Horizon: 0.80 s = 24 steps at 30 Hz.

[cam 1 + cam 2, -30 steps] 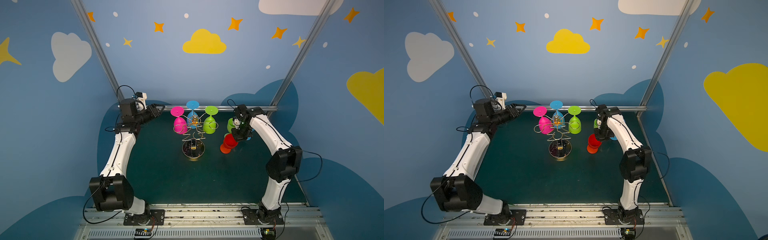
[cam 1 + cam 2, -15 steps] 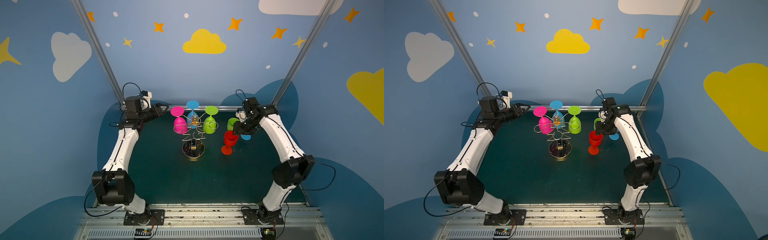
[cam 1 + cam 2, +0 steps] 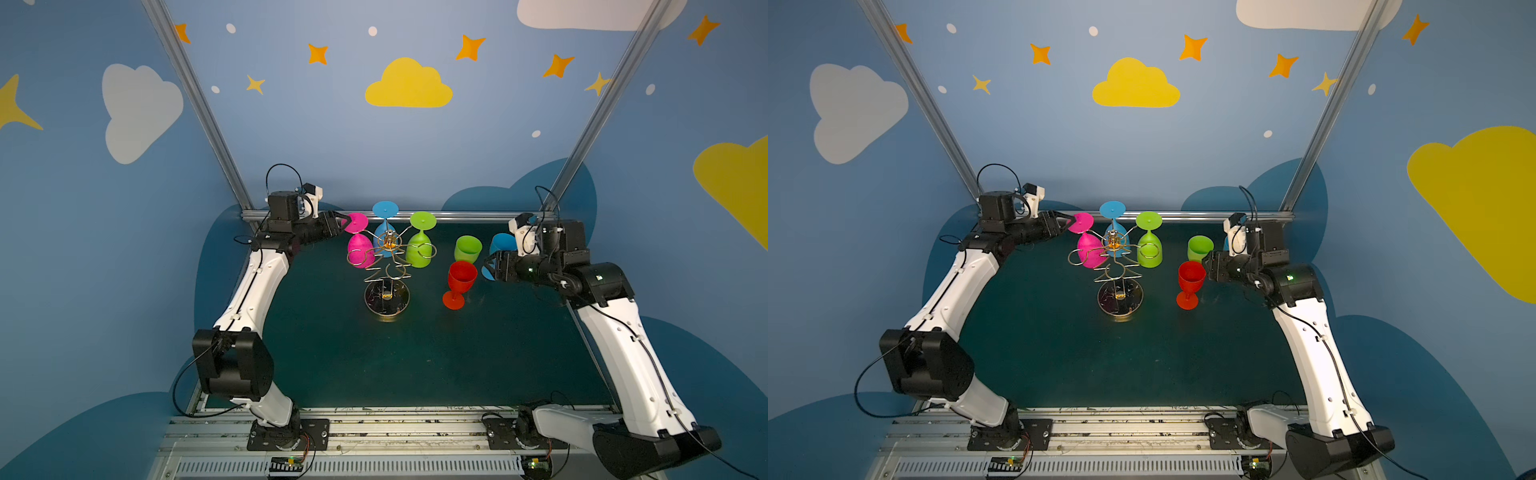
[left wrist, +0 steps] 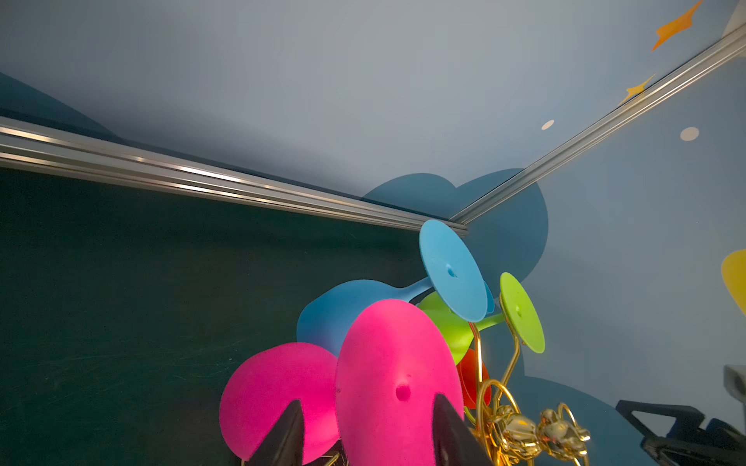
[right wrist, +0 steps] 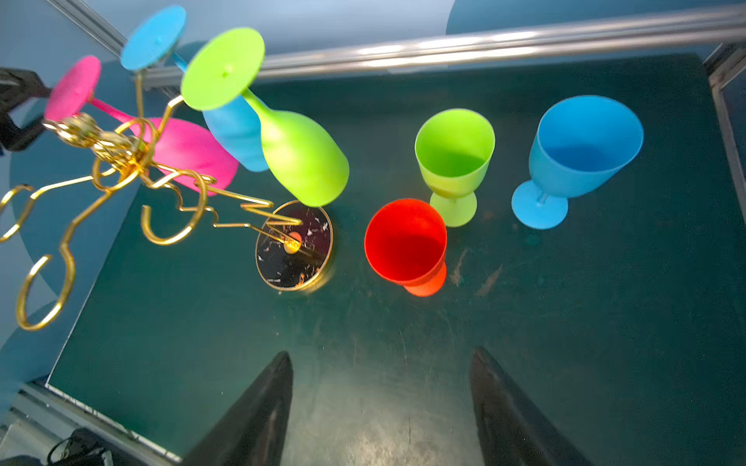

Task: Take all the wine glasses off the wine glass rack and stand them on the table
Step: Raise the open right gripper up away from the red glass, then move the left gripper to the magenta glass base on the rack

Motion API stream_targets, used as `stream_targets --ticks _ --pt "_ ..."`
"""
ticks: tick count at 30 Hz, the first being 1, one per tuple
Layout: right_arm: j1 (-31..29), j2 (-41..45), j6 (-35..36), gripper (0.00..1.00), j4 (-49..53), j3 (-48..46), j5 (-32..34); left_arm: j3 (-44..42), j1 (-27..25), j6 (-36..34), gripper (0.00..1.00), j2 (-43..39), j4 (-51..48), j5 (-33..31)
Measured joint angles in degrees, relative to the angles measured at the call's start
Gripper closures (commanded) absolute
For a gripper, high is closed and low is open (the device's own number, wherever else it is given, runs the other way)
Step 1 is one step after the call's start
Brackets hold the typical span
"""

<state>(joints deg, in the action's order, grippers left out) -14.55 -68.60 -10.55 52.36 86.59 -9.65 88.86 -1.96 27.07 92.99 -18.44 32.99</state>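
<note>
Targeting pink wine glass near back edge of worktop | left gripper, right gripper: both spread, empty | pinch stem, slide off wine glass rack.

Shiny metal rack (matt plastic glasses)

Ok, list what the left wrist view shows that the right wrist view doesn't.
Only left wrist: orange star wall stickers. Only right wrist: the rack's round dark gold-rimmed base; clearly, the upright green plastic goblet and upright blue plastic goblet. Both: the gold wire wine glass rack, its hanging pink wine glass, blue wine glass, green wine glass, and the red plastic goblet.
</note>
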Motion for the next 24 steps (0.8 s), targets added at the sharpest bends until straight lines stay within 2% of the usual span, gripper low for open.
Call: stream_targets --ticks 12,24 --pt "0.11 1.7 -1.05 0.31 -0.9 0.09 -0.85 0.61 -0.09 0.42 0.81 1.16 -0.33 1.18" --pt "0.28 2.47 -1.07 0.31 -1.01 0.09 -0.94 0.61 0.63 4.35 0.93 1.16 3.74 4.42"
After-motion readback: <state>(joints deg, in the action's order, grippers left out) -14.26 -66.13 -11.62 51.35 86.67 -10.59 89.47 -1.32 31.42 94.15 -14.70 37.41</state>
